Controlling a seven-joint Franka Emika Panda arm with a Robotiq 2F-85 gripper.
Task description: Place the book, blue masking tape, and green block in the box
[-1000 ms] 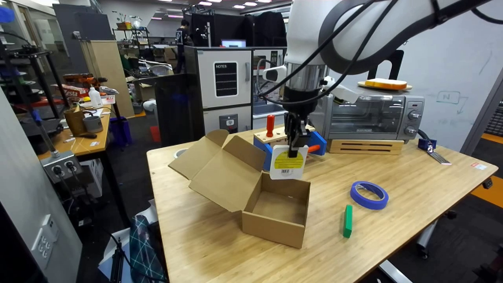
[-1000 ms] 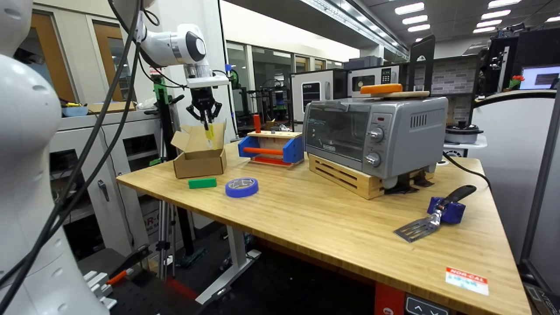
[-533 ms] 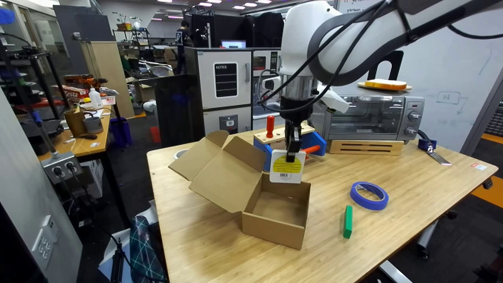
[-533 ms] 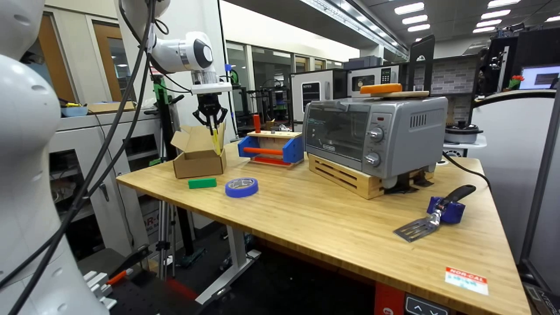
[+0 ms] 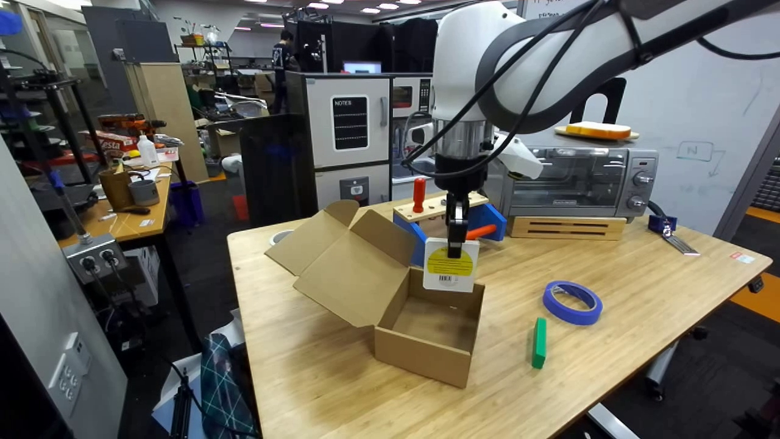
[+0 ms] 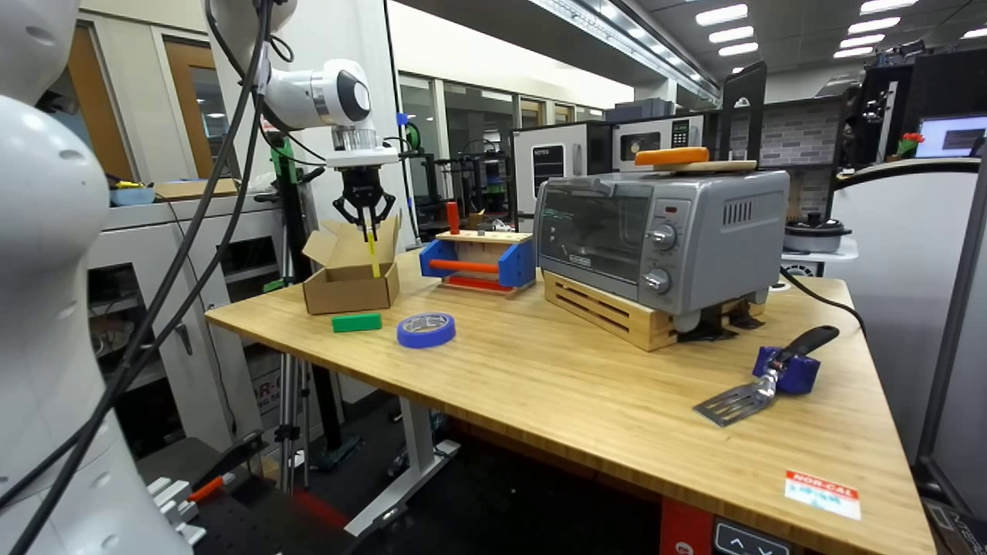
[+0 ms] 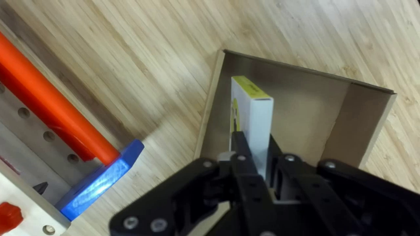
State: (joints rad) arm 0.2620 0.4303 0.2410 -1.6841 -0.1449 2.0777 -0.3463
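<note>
Has come down since the earlier frame with the book [image 5: 450, 266] in the hand [image 5: 454, 250], accompanied by a slight shift of the box [image 5: 420, 356] on the table [image 5: 317, 372]. Pinches the book by the upper part, with fingers [image 7: 242, 149] on both faces and a barcode visible on the yellow-and-white side in an exterior view. Holds the book upright over the open box, close to the wall on the side of the toy tray [image 7: 67, 114] in the wrist view. Cannot tell contact between book and wall, nor depth of the lower edge relative to the rim. Refer to an exterior view for the flaps [image 5: 359, 277], spread out to one side of the box. Locate the green block [image 5: 539, 344] on the table near the box, apart from it, and the blue masking tape [image 5: 570, 314] lying flat near the block, likewise apart. Note also a toaster oven [image 6: 663, 243] on a slatted wooden riser [image 6: 601, 310] and a spatula [image 6: 766, 381] with a black handle.
</note>
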